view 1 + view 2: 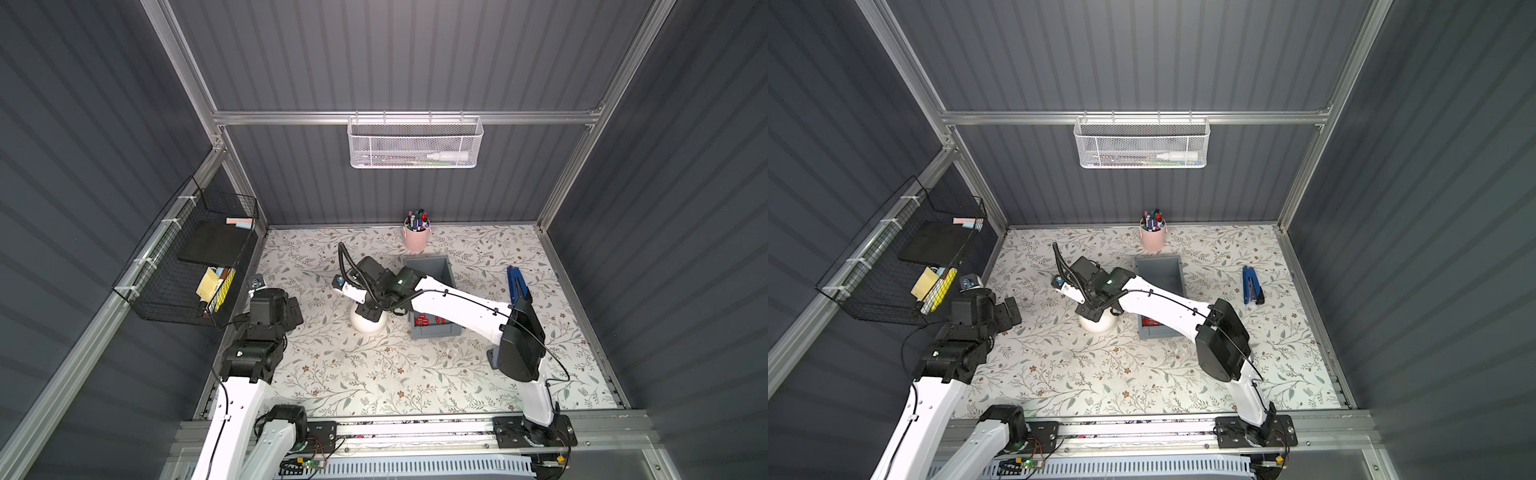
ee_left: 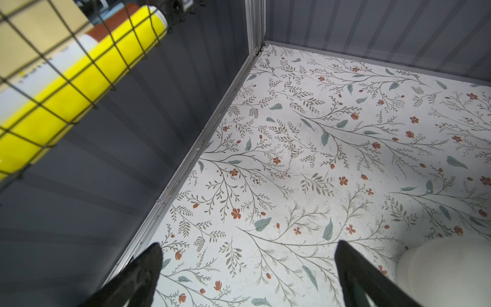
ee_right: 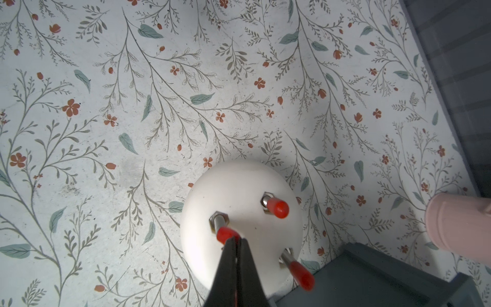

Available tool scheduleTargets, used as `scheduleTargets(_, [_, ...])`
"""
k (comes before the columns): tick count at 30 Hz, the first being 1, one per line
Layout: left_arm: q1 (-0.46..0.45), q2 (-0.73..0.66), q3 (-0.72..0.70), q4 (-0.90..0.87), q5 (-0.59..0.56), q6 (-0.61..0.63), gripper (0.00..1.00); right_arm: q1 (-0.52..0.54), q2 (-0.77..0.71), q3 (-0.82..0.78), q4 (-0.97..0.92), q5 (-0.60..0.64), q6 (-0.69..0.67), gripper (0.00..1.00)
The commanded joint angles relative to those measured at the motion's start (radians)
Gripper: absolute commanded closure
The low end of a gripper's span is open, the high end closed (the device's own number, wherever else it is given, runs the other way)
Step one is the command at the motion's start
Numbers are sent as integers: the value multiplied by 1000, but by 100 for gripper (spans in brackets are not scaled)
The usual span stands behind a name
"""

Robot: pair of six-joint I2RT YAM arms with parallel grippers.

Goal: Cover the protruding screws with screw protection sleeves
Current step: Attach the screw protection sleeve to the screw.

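The white dome (image 3: 239, 191) stands on the floral table, seen in both top views (image 1: 368, 326) (image 1: 1098, 324). Three protruding screws show on it in the right wrist view, each with a red sleeve on its end (image 3: 277, 208) (image 3: 301, 276) (image 3: 225, 234). My right gripper (image 3: 235, 239) is shut, its tips right at the end of the sleeve on the screw (image 3: 216, 223), nothing between the fingers. More loose red sleeves (image 1: 428, 321) lie in the grey bin (image 1: 432, 266). My left gripper (image 2: 248, 245) hangs open over bare table left of the dome (image 2: 446, 273).
A pink cup of marker pens (image 1: 414, 239) stands at the back. A blue stapler (image 1: 517, 284) lies to the right. A black wire basket (image 1: 199, 266) hangs on the left wall close to my left arm. A white mesh basket (image 1: 415, 143) hangs on the back wall.
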Motion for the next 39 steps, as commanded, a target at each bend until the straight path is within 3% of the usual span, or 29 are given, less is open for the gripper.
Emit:
scheduleTargets(1, [8, 0, 7, -23, 7, -21, 0, 23, -21, -33, -24, -13, -39, 99])
scheduleTargets(27, [16, 11, 5, -27, 24, -44, 1, 58, -16, -45, -30, 25, -151, 91])
scheduleTargets(39, [16, 12, 9, -27, 41, -59, 1, 58, 15, 11, -55, -1, -116, 89])
